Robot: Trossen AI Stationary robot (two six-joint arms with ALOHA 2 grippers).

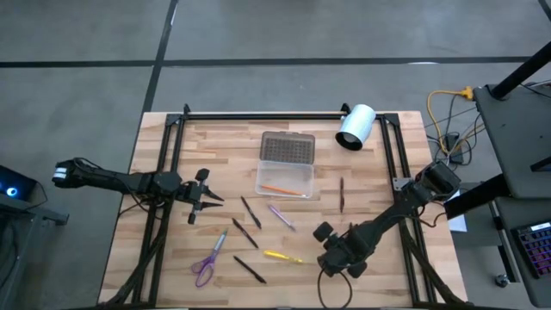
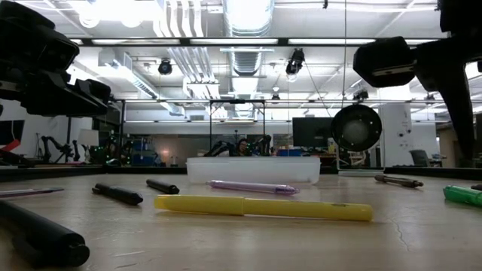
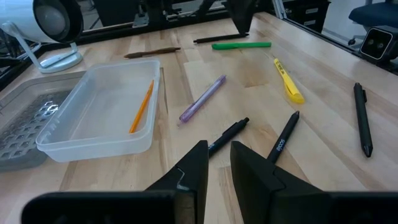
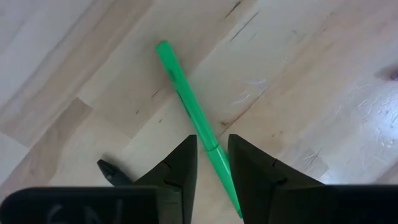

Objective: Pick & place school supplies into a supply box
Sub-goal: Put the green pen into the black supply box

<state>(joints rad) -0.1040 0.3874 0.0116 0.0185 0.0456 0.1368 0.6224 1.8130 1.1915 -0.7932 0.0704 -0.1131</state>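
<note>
Lab; exposed ceiling ducts (image 2: 248, 30)

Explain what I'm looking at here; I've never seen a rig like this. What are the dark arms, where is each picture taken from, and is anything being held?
These are two robot arms at a wooden table, each ending in a two-finger gripper. One picture looks straight down, one looks level across the tabletop, and one comes from each arm's wrist.

Near the middle sits a clear supply box with its lid folded back; one orange pencil lies inside. Spread on the table are a yellow pen, a lilac pen, several black pens, a brown one, and purple-handled scissors. A white cylinder lies at the far edge.

The left gripper hovers empty above the black pens. The right gripper is still above a green pen lying on the wood, not yet gripping it.
</note>
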